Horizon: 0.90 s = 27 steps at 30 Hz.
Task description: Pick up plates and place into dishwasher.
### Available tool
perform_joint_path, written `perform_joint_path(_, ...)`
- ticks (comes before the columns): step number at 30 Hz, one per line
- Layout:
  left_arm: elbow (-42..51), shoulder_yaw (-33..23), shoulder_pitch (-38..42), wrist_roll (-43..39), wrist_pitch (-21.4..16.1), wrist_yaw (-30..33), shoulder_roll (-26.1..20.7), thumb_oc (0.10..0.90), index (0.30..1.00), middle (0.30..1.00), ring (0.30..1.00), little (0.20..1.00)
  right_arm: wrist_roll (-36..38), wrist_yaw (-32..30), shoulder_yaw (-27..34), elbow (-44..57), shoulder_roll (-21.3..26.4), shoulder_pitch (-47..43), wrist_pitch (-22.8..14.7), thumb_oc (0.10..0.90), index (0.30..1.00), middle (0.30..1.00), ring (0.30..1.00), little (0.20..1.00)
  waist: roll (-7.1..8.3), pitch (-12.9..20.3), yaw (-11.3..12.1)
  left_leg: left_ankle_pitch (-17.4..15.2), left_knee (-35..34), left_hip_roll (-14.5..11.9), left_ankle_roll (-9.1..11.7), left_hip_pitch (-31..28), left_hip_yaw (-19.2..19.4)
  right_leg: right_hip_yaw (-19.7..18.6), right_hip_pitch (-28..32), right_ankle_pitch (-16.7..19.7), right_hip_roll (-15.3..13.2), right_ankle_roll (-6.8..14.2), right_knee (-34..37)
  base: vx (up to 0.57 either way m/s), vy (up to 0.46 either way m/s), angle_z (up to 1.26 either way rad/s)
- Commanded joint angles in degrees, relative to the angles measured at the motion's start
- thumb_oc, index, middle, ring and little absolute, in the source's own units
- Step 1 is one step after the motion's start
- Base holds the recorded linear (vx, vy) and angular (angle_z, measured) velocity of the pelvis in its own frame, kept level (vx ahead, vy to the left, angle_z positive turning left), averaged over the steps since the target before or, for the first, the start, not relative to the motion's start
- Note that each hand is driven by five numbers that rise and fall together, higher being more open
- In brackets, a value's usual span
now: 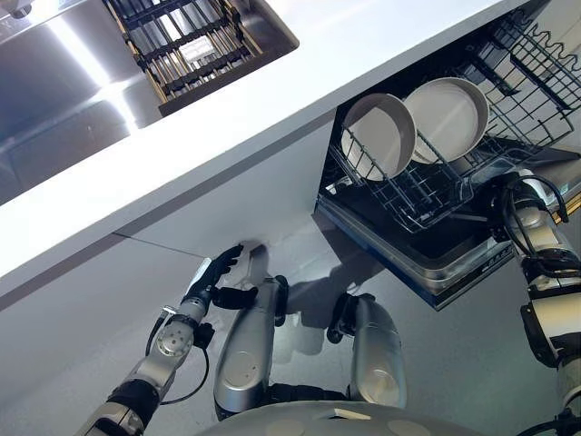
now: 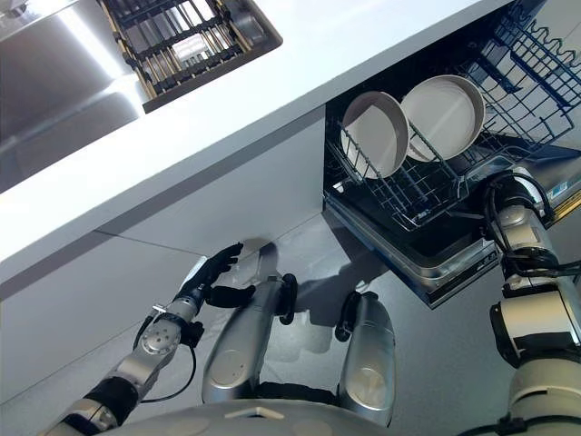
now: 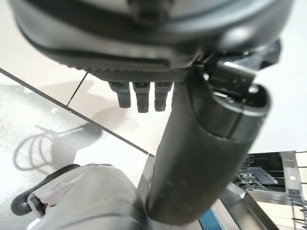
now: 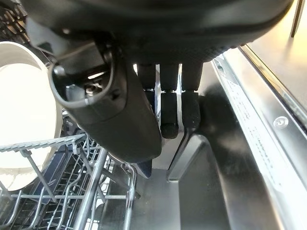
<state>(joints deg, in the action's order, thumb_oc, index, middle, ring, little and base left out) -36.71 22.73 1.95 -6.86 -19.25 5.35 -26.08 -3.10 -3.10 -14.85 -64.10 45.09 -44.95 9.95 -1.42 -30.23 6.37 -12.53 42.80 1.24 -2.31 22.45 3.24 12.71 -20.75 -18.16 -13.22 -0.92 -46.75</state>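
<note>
**Surfaces and materials as I see them**

I see two plates (image 1: 379, 134) (image 1: 451, 116) with a smooth, matt off-white look, like ceramic. They stand in a dark wire rack (image 1: 427, 186). The dishwasher door (image 4: 240, 191) seems brushed metal, with a soft shine. The countertop (image 1: 272, 118) is smooth and white. The sink (image 1: 64, 91) is shiny steel. My right hand (image 4: 168, 96) looks matt black plastic.

Empty right robot hand (image 4: 144, 72) hangs beside a racked plate (image 4: 24, 110).

A steel sink (image 1: 64, 100) holding a dark wire drainer (image 1: 186, 41) sits in the white countertop (image 1: 300, 82).
</note>
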Motion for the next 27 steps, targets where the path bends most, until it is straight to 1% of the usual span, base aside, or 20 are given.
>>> perform_joint_path(1, 7.15, 1.04, -3.07, -2.00, -4.60, 1.69, -2.90, 0.800, 0.900, 0.900, 0.900, 0.900, 5.50, 4.03, -2.75, -2.01, -0.26, -1.58, -1.55, 0.100, 0.300, 0.300, 0.300, 0.200, -1.79, 2.39, 2.11, -3.92, 2.18, -0.03, -2.29, -1.17, -1.67, 1.17, 2.04, 1.73, 1.26, -2.17, -2.20, 0.05, 0.003, 0.01)
perform_joint_path(2, 7.32, 1.00, -3.22, -2.14, -4.44, 1.76, -2.86, 0.800, 0.900, 0.900, 0.900, 0.900, 8.90, 6.20, -2.85, -1.53, -0.76, -2.30, -1.53, 0.100, 0.300, 0.300, 0.300, 0.200, -1.89, 2.14, 2.34, -4.34, 2.77, -0.01, -2.23, -1.21, -1.72, 0.97, 2.09, 1.23, 1.20, -2.19, -2.87, 0.04, 0.002, 0.02)
perform_joint_path(3, 7.33, 0.99, -3.26, -2.16, -4.42, 1.78, -2.82, 0.800, 0.900, 0.900, 0.900, 0.900, 10.18, 6.81, -2.82, -1.34, -0.95, -2.51, -1.46, 0.100, 0.300, 0.300, 0.300, 0.200, -1.88, 2.34, 2.32, -3.85, 2.21, 0.06, -2.20, -1.21, -1.86, 1.08, 2.11, 1.59, 1.22, -2.25, -2.40, 0.05, 0.007, 0.01)
perform_joint_path(6, 7.72, 0.62, -3.45, -2.11, -3.89, 1.52, -2.60, 0.800, 0.900, 0.900, 0.900, 0.900, 21.10, 12.30, -1.32, 0.53, -2.77, -4.10, -0.32, 0.100, 0.300, 0.300, 0.300, 0.200, -2.09, 2.11, 2.88, -4.24, 2.62, 0.22, -2.02, -1.67, -2.07, 0.98, 2.61, 0.80, 1.09, -2.47, -3.25, 0.06, 0.008, 0.02)
perform_joint_path(7, 7.98, 0.47, -3.59, -2.10, -3.69, 1.52, -2.57, 0.800, 0.900, 0.900, 0.900, 0.900, 22.01, 12.85, -0.83, 1.02, -3.34, -4.26, -0.78, 0.100, 0.300, 0.300, 0.300, 0.200, -2.15, 2.10, 3.04, -4.20, 2.55, 0.26, -1.94, -1.79, -2.18, 1.04, 2.79, 0.74, 1.06, -2.50, -3.26, 0.05, 0.004, -0.01)
perform_joint_path(8, 8.02, 0.44, -3.59, -2.10, -3.66, 1.51, -2.57, 0.800, 0.900, 0.900, 0.900, 0.900, 22.07, 12.88, -0.77, 1.08, -3.39, -4.28, -0.84, 0.100, 0.300, 0.300, 0.300, 0.200, -2.13, 2.25, 3.02, -3.79, 2.09, 0.29, -1.92, -1.78, -2.26, 1.14, 2.80, 1.07, 1.07, -2.54, -2.85, 0.05, 0.001, 0.00)
perform_joint_path(10, 8.95, 0.28, -4.00, -2.21, -3.17, 1.42, -2.89, 0.800, 0.900, 0.900, 0.900, 0.900, 22.21, 13.27, -0.99, 2.15, -4.22, -5.37, -1.49, 0.100, 0.300, 0.300, 0.300, 0.200, -2.26, 2.20, 3.68, -4.19, 2.50, 0.40, -1.84, -2.04, -2.51, 1.48, 3.21, 0.55, 0.75, -2.58, -3.46, 0.06, -0.003, 0.01)
perform_joint_path(13, 9.27, 0.49, -4.29, -2.24, -3.24, 1.70, -2.99, 0.800, 0.900, 0.900, 0.900, 0.900, 22.92, 13.71, -1.49, 2.27, -4.49, -7.00, -1.13, 0.100, 0.300, 0.300, 0.300, 0.200, -2.31, 2.36, 4.07, -3.71, 1.97, 0.63, -1.76, -2.30, -2.91, 1.73, 3.36, 0.77, 0.62, -2.66, -3.39, 0.03, 0.002, 0.05)
perform_joint_path(15, 9.22, 0.60, -4.22, -2.29, -3.22, 1.75, -3.08, 0.800, 0.900, 0.900, 0.900, 0.900, 23.37, 14.33, -1.73, 1.92, -4.46, -8.59, 0.04, 0.100, 0.300, 0.300, 0.300, 0.200, -2.34, 2.27, 4.51, -4.09, 2.27, 0.70, -1.71, -2.53, -3.04, 1.83, 3.66, 0.32, 0.44, -2.62, -3.86, 0.04, 0.004, 0.06)
perform_joint_path(19, 8.85, 0.83, -4.37, -2.33, -3.50, 2.66, -2.79, 0.800, 0.900, 0.900, 0.900, 0.900, 23.31, 14.87, -2.48, 0.22, -3.96, -12.01, 1.68, 0.100, 0.300, 0.300, 0.300, 0.200, -2.46, 2.41, 5.43, -3.37, 1.06, 1.06, -1.64, -3.23, -3.75, 2.41, 4.77, 0.62, 0.25, -2.86, -3.02, 0.05, 0.014, 0.08)
perform_joint_path(24, 9.45, 0.95, -4.95, -2.59, -3.36, 3.09, -3.04, 0.800, 0.900, 0.900, 0.900, 0.900, 24.86, 14.75, -2.92, -2.57, -3.15, -16.11, 2.41, 0.100, 0.300, 0.300, 0.300, 0.200, -3.06, 2.09, 6.88, -3.55, 1.69, 1.83, -1.46, -3.18, -4.74, 2.93, 5.39, -0.19, -0.42, -3.09, -4.08, 0.05, 0.024, 0.06)
perform_joint_path(26, 9.82, 0.90, -5.28, -2.72, -3.06, 3.60, -3.04, 0.800, 0.900, 0.900, 0.900, 0.900, 26.76, 13.67, -2.68, -3.13, -2.59, -17.18, 1.59, 0.100, 0.300, 0.300, 0.300, 0.200, -3.32, 1.93, 7.38, -3.52, 1.88, 2.13, -1.43, -3.07, -5.08, 3.19, 5.68, -0.41, -0.72, -3.20, -4.37, 0.05, 0.023, 0.15)
perform_joint_path(27, 10.20, 0.80, -5.54, -3.10, -2.82, 4.01, -3.08, 0.800, 0.900, 0.900, 0.900, 0.900, 28.42, 12.24, -2.36, -3.11, -2.20, -17.78, 0.24, 0.100, 0.300, 0.300, 0.300, 0.200, -3.52, 1.80, 7.65, -3.47, 2.03, 2.36, -1.40, -2.91, -5.30, 3.35, 5.75, -0.55, -0.96, -3.24, -4.64, 0.04, 0.024, 0.26)
